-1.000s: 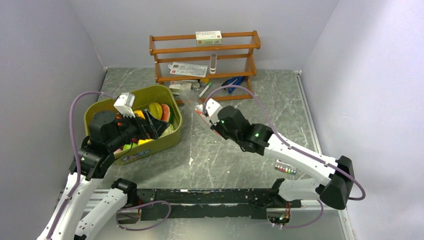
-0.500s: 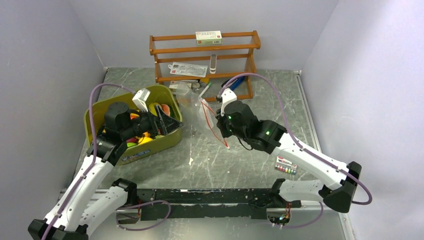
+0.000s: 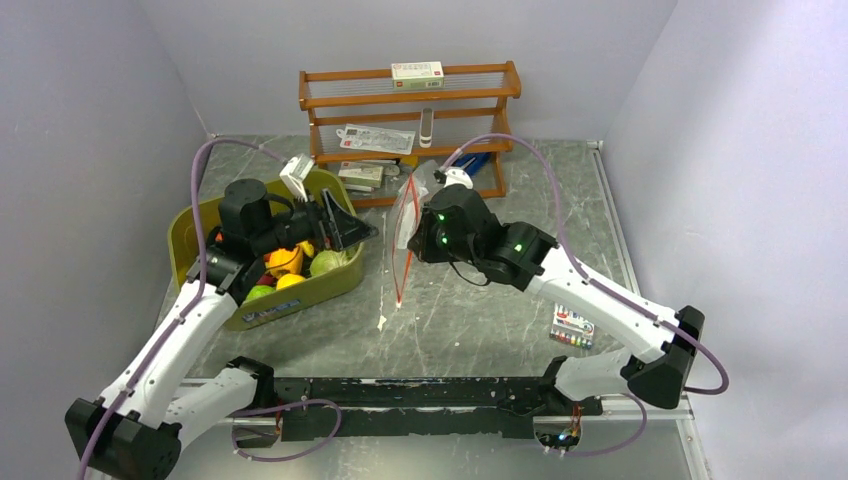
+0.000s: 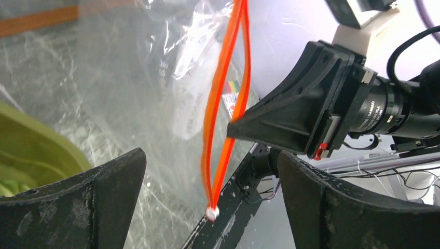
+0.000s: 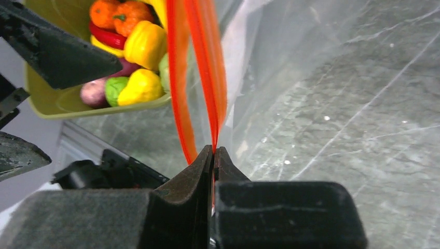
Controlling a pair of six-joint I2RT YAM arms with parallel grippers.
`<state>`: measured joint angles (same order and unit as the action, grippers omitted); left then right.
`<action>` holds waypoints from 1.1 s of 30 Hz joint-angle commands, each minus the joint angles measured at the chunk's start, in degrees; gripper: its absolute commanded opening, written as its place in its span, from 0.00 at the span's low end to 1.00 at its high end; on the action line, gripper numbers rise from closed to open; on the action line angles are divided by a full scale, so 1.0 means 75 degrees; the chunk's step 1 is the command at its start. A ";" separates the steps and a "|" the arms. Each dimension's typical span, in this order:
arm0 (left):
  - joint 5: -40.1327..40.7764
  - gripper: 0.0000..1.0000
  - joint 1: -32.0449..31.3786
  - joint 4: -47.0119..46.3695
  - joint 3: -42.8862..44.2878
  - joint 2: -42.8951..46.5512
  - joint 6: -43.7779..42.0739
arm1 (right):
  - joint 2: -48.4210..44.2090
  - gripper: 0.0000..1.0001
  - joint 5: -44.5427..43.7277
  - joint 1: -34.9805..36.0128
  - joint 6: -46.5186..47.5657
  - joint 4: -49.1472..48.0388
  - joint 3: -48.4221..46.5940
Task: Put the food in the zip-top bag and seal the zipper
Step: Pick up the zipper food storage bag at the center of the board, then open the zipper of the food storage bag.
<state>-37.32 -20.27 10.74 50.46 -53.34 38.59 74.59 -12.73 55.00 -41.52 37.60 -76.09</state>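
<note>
Grey marbled surface [image 3: 480, 310] underneath, the right claw [image 5: 212, 151] is pinched tight on the zipper [image 5: 207, 67], and the zip-top bag [image 3: 408, 200] hangs just right of the olive tub [image 3: 300, 292]. The left claw [image 3: 345, 226] gapes wide at the tub's right rim, facing the bag. The food [image 3: 285, 262] lies inside the tub.

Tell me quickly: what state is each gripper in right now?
Left gripper: open, holding nothing.
Right gripper: shut on the zipper of the zip-top bag.
</note>
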 commanded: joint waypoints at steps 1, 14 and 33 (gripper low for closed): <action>-0.0489 0.96 -0.0231 -0.0842 0.0664 -0.0403 -0.0192 | -0.0450 0.00 0.0107 0.0034 -0.0976 -0.0724 0.0055; 0.1209 0.97 -0.1176 -0.0584 0.0661 -0.0821 -0.0794 | -0.0576 0.00 0.0137 0.0034 -0.1090 -0.0951 0.0103; 0.1362 0.78 -0.1688 -0.0016 0.0724 -0.0993 -0.1103 | -0.0689 0.00 0.0458 0.0026 -0.1377 -0.1476 0.0631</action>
<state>-28.29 -32.12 10.11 54.96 -60.71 31.86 69.21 -10.11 55.00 -51.44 27.99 -71.24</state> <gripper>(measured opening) 0.805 0.009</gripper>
